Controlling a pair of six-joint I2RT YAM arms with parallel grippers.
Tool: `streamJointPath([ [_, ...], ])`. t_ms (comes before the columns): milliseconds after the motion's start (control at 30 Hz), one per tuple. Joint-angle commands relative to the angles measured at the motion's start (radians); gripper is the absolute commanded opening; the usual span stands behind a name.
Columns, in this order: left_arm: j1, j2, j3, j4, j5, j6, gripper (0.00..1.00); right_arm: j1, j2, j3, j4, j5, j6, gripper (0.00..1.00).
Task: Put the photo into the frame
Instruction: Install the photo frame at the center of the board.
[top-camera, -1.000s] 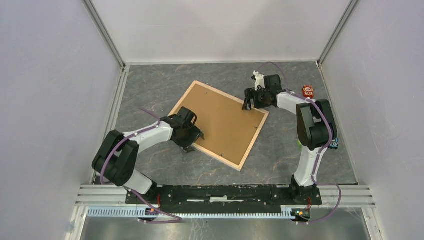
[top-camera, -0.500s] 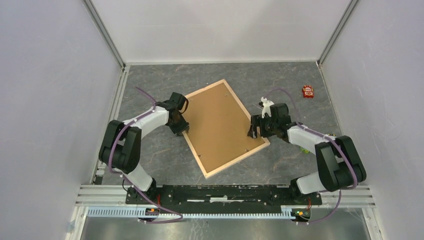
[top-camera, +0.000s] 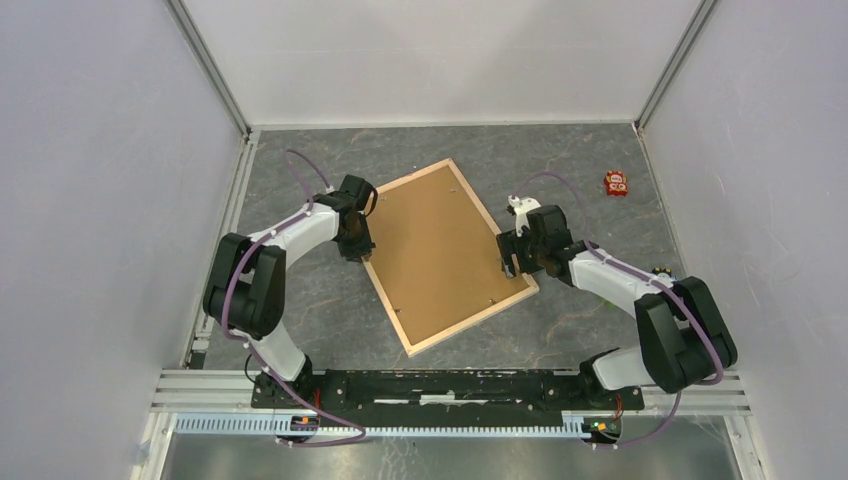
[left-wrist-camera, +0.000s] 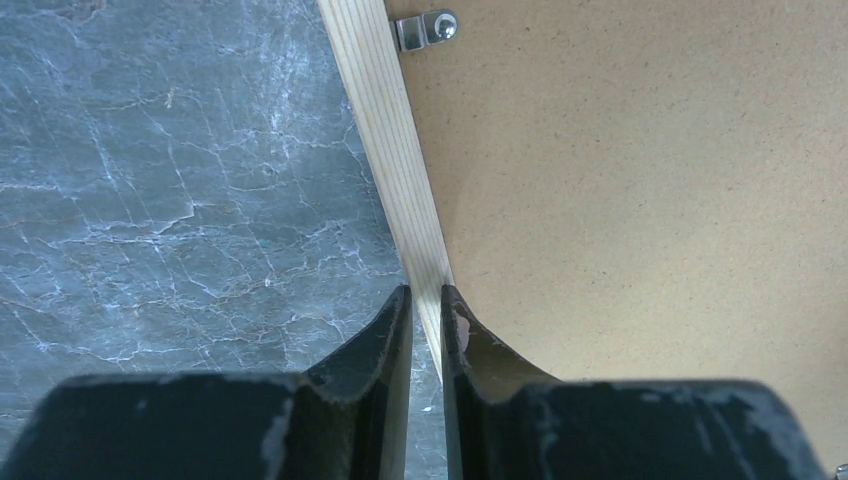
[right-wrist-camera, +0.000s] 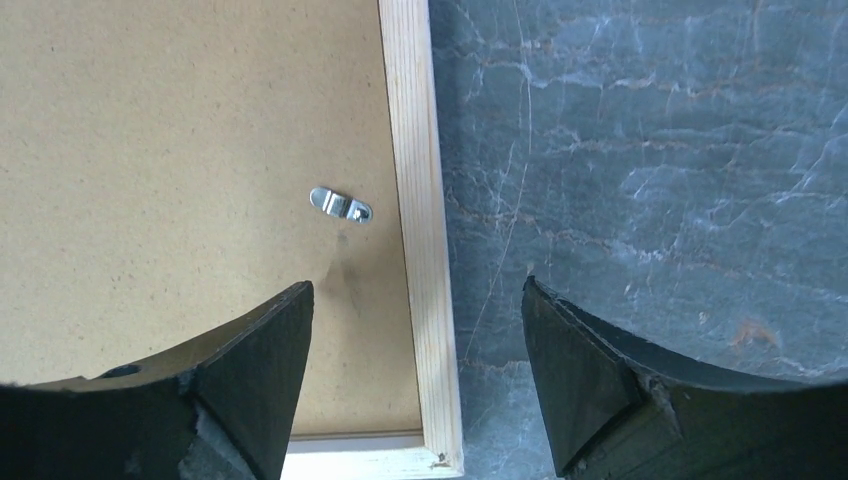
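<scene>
The frame (top-camera: 470, 322), pale wood, lies face down on the grey table with its brown backing board (top-camera: 440, 250) up. The photo is not in view. My left gripper (top-camera: 361, 250) sits at the frame's left rail (left-wrist-camera: 385, 120). In the left wrist view its tips (left-wrist-camera: 425, 292) are shut on that rail, one finger on the table side and one on the board side. My right gripper (top-camera: 507, 262) hangs over the right rail near the near-right corner. In the right wrist view it stands open (right-wrist-camera: 416, 283), straddling the rail (right-wrist-camera: 415, 150) without touching it.
Small metal clips hold the backing board, one by the left rail (left-wrist-camera: 425, 28) and one by the right rail (right-wrist-camera: 340, 205). A small red object (top-camera: 615, 182) lies at the back right. White walls close the table in on three sides.
The frame has turned on the table. My left gripper moved up to the left rail and shut on it. My right arm swung down to the right rail, still open.
</scene>
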Motion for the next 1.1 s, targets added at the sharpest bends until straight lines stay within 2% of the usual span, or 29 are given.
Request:
streamJointPath([
  [0, 0.007, 0.027, -0.003, 0.002, 0.001, 0.060, 0.22, 0.015, 0.023, 0.036, 0.058, 0.065, -0.028, 0.81],
  [267, 0.007, 0.042, -0.025, 0.013, -0.002, 0.055, 0.22, 0.021, 0.070, 0.049, 0.094, 0.078, -0.030, 0.75],
  [1067, 0.007, 0.046, -0.040, 0.024, 0.005, 0.056, 0.18, 0.037, 0.150, 0.041, 0.183, 0.126, 0.028, 0.67],
])
